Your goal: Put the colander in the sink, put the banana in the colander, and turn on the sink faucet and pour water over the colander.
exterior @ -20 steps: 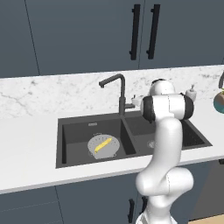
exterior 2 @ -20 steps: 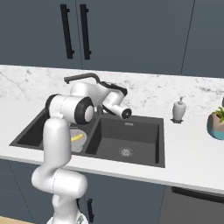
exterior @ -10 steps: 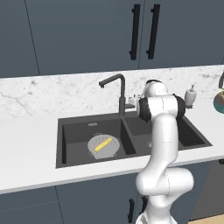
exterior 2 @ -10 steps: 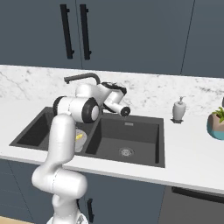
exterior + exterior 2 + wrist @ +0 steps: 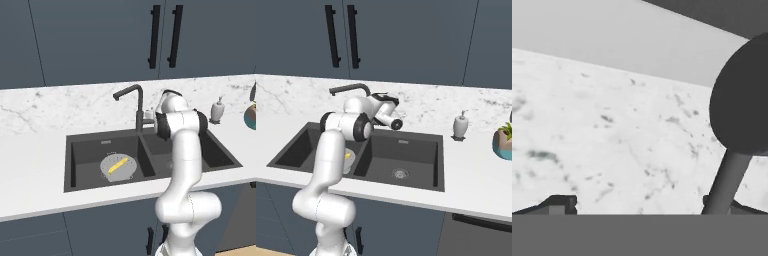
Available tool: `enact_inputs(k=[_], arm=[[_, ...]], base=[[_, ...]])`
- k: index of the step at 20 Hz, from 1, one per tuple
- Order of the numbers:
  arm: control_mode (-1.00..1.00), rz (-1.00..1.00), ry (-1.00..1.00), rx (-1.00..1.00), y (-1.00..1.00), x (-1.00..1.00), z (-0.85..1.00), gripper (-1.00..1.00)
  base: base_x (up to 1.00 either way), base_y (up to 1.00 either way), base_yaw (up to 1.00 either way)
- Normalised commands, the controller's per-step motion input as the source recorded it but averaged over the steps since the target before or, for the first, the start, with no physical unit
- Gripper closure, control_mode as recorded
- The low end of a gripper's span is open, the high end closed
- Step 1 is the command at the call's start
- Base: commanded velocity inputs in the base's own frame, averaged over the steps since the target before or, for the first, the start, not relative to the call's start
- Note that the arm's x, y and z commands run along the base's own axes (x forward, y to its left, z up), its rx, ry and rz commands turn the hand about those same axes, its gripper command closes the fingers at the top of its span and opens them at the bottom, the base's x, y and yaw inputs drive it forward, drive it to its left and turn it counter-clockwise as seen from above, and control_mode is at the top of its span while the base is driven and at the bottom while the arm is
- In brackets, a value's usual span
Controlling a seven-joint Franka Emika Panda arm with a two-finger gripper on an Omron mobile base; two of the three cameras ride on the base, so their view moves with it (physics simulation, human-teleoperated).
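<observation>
You have the colander sitting on the floor of the left basin of the sink, with the banana lying inside it. The sink faucet stands at the far edge, behind the centre divider, its hooked spout reaching left over the left basin. Your gripper is up at the faucet's base, on its right side, well above and to the far right of the colander. Its jaws stand wide and hold nothing. In the hand view, the faucet's dark lever sits just beside the right fingertip, with the marble backsplash behind.
</observation>
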Motion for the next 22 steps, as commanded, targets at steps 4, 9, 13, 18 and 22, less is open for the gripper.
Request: enact_inputs(k=[4,9,13,18,22], arm=[[-1.0,-0.11,0.0,-0.08,0.0,0.33,-0.26,-1.0],[-1.0,-0.14,0.0,-0.05,-0.03,0.25,-0.19,1.0],[-1.0,-0.15,0.0,0.0,-0.27,0.33,-0.11,1.0],[-1.0,-0.17,0.0,0.0,-0.71,0.61,-0.19,1.0],[-1.0,-0.16,0.0,0.0,-1.0,0.75,-0.23,1.0]], base=[[0.0,0.0,0.0],[0.0,0.0,0.0],[0.0,0.0,0.0],[0.0,0.0,0.0],[0.0,0.0,0.0]])
